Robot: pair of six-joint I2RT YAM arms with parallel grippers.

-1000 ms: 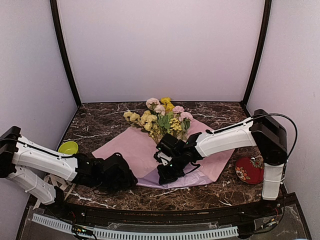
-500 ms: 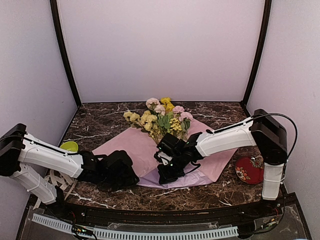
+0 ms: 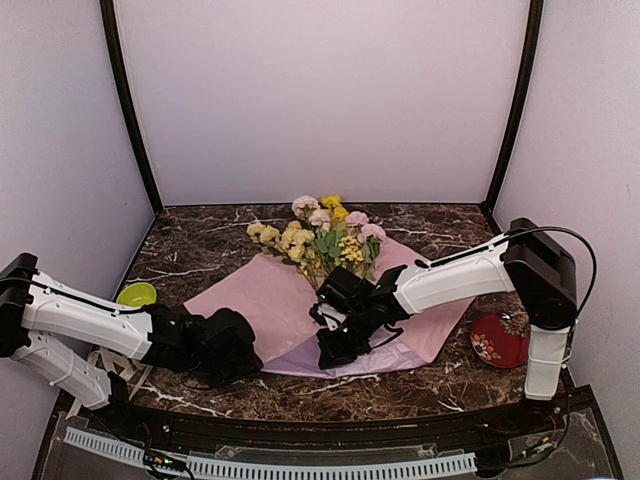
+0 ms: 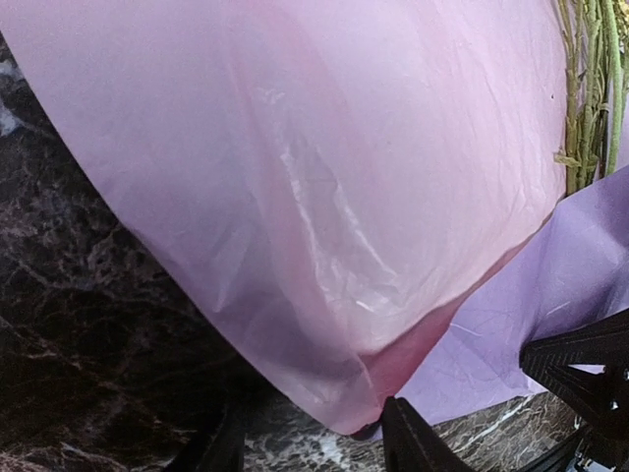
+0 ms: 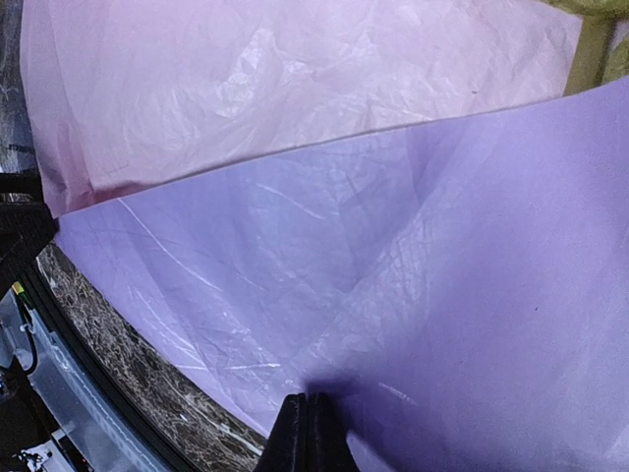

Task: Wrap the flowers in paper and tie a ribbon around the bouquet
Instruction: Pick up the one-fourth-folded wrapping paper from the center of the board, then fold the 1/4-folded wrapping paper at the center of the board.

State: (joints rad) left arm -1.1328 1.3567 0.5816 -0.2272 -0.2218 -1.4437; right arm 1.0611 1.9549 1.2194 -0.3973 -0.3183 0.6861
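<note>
Flowers are lying on the far part of the paper, which is spreading across the bench. I am pinching its folded lilac flap in the closed right hand. The left hand is hovering open, the sheet's near corner sitting between its fingers.

Table: paper at centre, near edge folded back onto itself. Flowers on the paper's far half, blooms past its far edge, stems toward the front. Bowl left of the paper; plate right of it; ribbon at the front left corner.
</note>
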